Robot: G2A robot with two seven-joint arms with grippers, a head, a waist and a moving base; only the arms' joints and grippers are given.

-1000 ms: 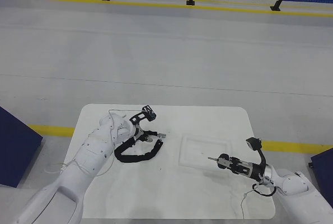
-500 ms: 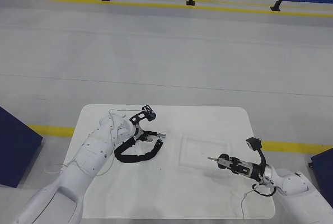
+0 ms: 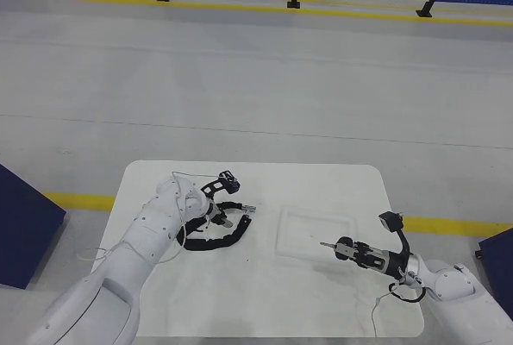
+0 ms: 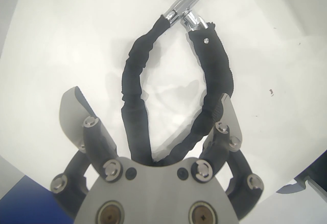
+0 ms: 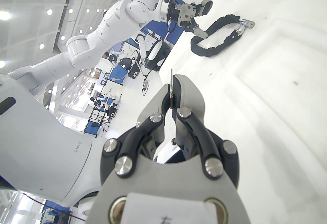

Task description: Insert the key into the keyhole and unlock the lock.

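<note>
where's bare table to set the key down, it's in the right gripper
Bare: the far strip of the table beyond the lock, the shallow recess between lock and right gripper, and the strip from the recess to the near edge. Crowded: the left side, where the open left gripper straddles the lock's loop.

Key (image 5: 170, 76) in my right gripper (image 5: 173, 83) to lock cylinder (image 4: 185, 2): open table (image 3: 265, 289) between | tray rim (image 3: 279, 233) crosses it, low I think | my left gripper (image 4: 149, 96) straddles chain (image 4: 217, 61); keyhole end free.
</note>
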